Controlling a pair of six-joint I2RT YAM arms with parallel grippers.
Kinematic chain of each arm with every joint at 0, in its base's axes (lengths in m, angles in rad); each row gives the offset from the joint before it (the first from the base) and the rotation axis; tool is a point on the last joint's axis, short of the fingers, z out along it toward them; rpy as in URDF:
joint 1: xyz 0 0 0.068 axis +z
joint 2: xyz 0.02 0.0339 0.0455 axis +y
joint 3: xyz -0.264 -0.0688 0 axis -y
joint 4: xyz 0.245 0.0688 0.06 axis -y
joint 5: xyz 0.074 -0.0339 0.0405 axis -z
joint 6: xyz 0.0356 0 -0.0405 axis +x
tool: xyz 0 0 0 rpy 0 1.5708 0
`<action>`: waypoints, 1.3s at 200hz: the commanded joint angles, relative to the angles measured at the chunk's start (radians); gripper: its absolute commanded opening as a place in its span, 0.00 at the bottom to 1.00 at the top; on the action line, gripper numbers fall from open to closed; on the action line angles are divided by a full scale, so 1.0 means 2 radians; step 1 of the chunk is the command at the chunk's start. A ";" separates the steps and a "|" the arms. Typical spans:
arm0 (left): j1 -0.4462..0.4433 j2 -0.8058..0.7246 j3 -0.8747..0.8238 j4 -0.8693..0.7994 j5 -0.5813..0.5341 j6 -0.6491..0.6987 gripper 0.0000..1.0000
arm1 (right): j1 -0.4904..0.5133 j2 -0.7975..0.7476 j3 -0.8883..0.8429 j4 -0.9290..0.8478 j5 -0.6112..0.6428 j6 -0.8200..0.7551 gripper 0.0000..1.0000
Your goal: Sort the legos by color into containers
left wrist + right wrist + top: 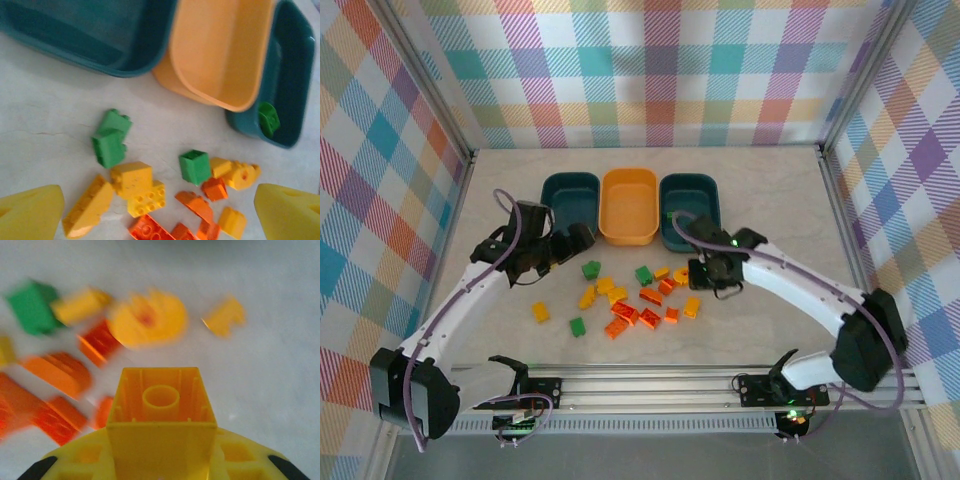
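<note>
Status: right gripper (712, 272) pinching yellow brick (161, 410), near-right of yellow-orange tub (628, 238), whose long axis runs near-to-far | left gripper (580, 240) spread empty, near-left of tub

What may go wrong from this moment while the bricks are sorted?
1. The right hand holds a yellow brick that juts out forward; it may slip.
2. The yellow-orange tub sits tight between the left teal tub and the right teal tub; a drop near a rim may land wrong.
</note>
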 commanded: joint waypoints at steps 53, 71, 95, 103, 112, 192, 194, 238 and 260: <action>0.048 -0.045 -0.085 -0.045 -0.008 -0.037 0.97 | 0.003 0.344 0.388 0.044 -0.035 -0.128 0.18; 0.049 -0.067 -0.102 -0.059 -0.009 -0.035 0.97 | 0.002 0.402 0.459 0.023 -0.035 -0.135 0.20; 0.049 -0.088 -0.116 -0.069 -0.012 -0.033 0.97 | 0.002 0.463 0.556 -0.013 -0.044 -0.145 0.35; 0.050 -0.089 -0.117 -0.068 -0.011 -0.032 0.97 | 0.001 0.474 0.581 -0.024 -0.044 -0.149 0.39; 0.049 -0.088 -0.117 -0.065 -0.008 -0.033 0.97 | 0.002 0.478 0.601 -0.034 -0.040 -0.151 0.45; 0.049 -0.069 -0.102 -0.111 -0.077 -0.054 0.96 | 0.008 0.230 0.252 0.069 0.012 -0.089 0.57; 0.049 -0.070 -0.101 -0.116 -0.083 -0.057 0.96 | 0.008 0.221 0.238 0.073 0.013 -0.086 0.58; 0.050 -0.058 -0.138 -0.133 -0.100 -0.074 0.89 | 0.009 0.087 0.025 0.094 0.021 -0.033 0.61; 0.051 -0.036 -0.154 -0.120 -0.096 -0.077 0.84 | 0.009 0.055 -0.014 0.083 0.007 -0.019 0.61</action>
